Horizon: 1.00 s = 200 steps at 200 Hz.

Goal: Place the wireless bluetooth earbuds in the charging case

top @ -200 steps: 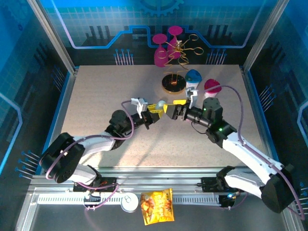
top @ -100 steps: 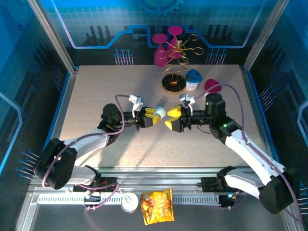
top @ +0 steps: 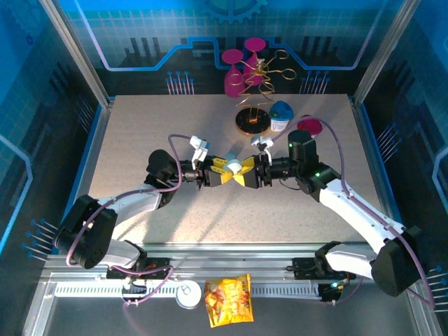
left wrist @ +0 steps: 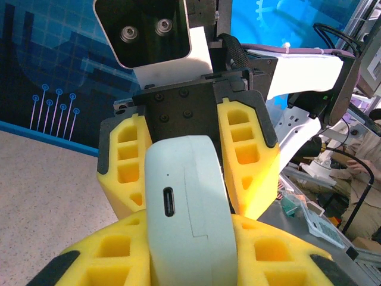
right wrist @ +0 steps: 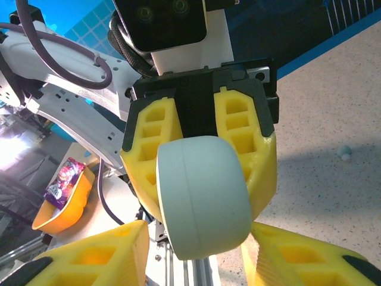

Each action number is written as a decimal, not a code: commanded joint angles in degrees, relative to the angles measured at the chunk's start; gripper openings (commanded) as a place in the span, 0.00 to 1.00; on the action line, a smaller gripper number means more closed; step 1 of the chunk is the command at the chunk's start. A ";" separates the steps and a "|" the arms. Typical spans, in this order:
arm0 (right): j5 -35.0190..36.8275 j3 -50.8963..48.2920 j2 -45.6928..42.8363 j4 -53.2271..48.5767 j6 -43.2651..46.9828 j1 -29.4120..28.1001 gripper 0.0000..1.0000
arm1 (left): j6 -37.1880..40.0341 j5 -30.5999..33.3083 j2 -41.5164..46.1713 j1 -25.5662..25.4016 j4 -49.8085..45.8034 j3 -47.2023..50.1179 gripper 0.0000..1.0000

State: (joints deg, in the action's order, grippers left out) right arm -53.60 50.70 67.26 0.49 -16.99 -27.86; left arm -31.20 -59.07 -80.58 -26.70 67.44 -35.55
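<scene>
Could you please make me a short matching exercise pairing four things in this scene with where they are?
Things: 1 charging case; 2 snack bag; 3 magenta goblets; 4 blue-topped jar.
Places: A beside the near rail; B farthest back, centre; C held by the left gripper; D on the table, back right.
Pairs: 1-C, 2-A, 3-B, 4-D.

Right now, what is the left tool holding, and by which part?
A pale charging case, pinched by the left tool across its flat sides, port edge facing that wrist's camera.
</scene>
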 commanded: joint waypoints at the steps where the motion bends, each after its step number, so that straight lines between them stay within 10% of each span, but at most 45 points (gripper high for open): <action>1: -2.10 2.44 0.46 3.89 -1.67 -1.06 0.44 | -0.10 -3.99 -0.72 -0.37 0.33 -1.39 0.04; 73: -3.16 0.30 -0.34 11.56 -6.82 -1.14 0.49 | 0.13 -5.68 -0.90 -0.37 -1.06 -1.76 0.03; 147: -2.29 -1.74 -1.29 13.01 -7.36 -1.15 0.11 | 0.46 -5.20 -0.53 -0.28 -1.02 -1.56 0.08; 200: 7.60 -3.30 -2.57 14.66 -15.03 -1.15 0.10 | 14.01 8.49 4.88 -0.42 -7.46 1.61 0.88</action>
State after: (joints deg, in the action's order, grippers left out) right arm -51.99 48.29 66.30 10.90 -26.35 -28.49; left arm -26.33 -57.76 -79.83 -26.55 64.38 -36.03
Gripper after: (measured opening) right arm 0.116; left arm 0.791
